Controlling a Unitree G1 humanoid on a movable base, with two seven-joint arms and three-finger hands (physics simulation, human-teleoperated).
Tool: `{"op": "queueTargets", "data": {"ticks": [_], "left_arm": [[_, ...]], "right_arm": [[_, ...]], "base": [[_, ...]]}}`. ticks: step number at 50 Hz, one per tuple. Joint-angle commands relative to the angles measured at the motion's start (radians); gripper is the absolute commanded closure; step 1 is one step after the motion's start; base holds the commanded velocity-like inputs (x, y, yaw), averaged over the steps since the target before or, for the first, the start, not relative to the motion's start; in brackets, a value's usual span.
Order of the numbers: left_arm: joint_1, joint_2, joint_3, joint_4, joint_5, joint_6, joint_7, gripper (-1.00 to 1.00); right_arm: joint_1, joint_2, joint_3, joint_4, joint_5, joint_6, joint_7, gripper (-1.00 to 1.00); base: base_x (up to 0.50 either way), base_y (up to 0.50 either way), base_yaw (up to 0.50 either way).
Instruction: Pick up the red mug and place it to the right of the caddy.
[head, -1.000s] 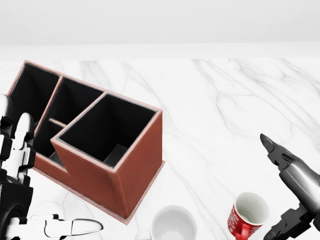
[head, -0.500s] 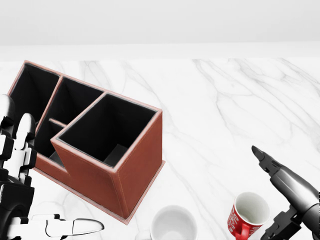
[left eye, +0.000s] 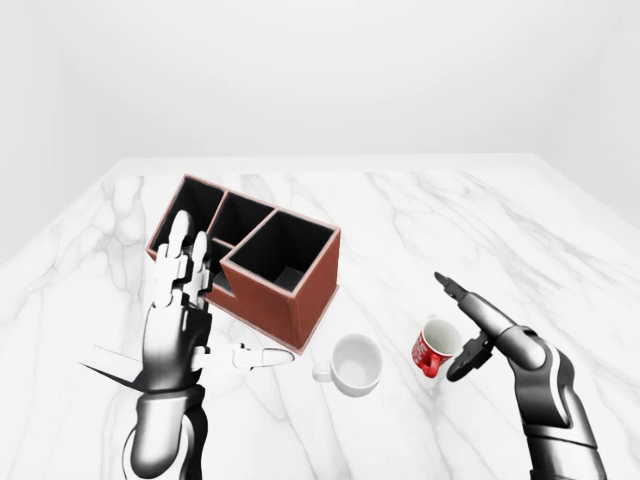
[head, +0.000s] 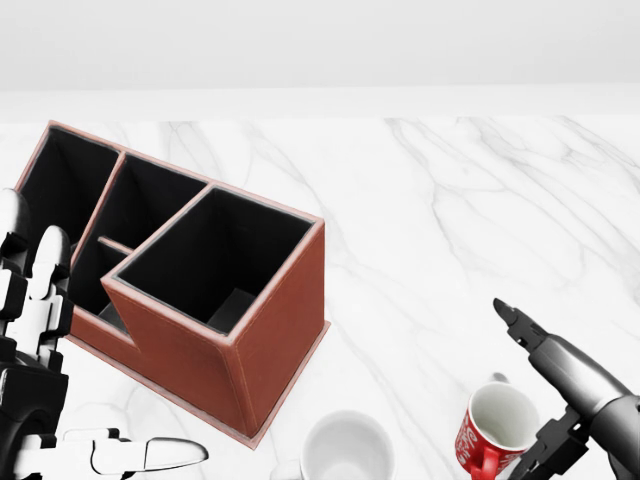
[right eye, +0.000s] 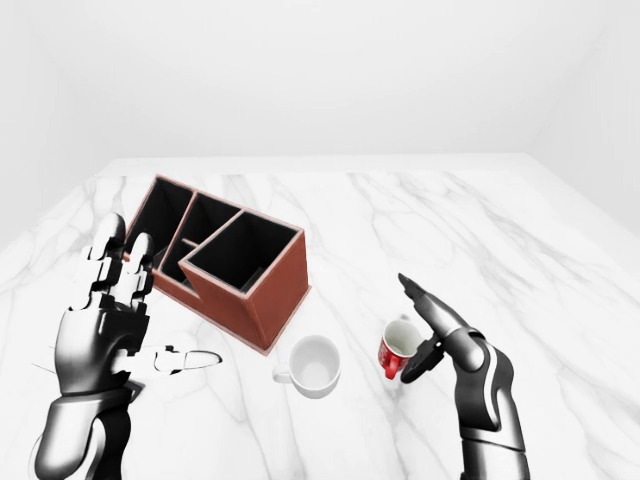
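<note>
Right robot hand (left eye: 462, 325): fingers spread, flanking red mug (left eye: 434, 347), no grip. Left robot hand (left eye: 185, 320): raised, splayed, empty. White mug (left eye: 354, 364) between red mug and caddy (left eye: 250, 257) on tabletop (left eye: 420, 220).

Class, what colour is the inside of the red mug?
White inside the mug; the head view shows it best.

red mug (left eye: 434, 349): red outside with white lettering, white inside
caddy (left eye: 252, 260): reddish-brown walls, paler pinkish rims, black interior (all compartments alike)
white mug (left eye: 355, 364): plain white, inside and out
counter (left eye: 400, 220): white marble with grey veining
left hand (left eye: 180, 315): silver-grey with white finger segments and black joints
right hand (left eye: 468, 330): dark grey to black, glossy silver highlights
walls: flat pale grey-white
</note>
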Motion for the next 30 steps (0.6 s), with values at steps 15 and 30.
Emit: {"op": "queueTargets", "data": {"ticks": [15, 30], "left_arm": [[-0.003, 0.000, -0.004, 0.009, 0.003, 0.000, 0.003, -1.00], [-0.005, 0.001, -0.002, 0.003, 0.001, 0.000, 0.005, -1.00]], "right_arm": [[-0.027, -0.052, -0.009, 0.163, 0.029, 0.000, -0.047, -1.00], [-0.051, -0.069, 0.009, 0.221, 0.036, 0.000, -0.067, -1.00]], "base": [[0.00, 0.00, 0.00], [0.00, 0.00, 0.00]]}}
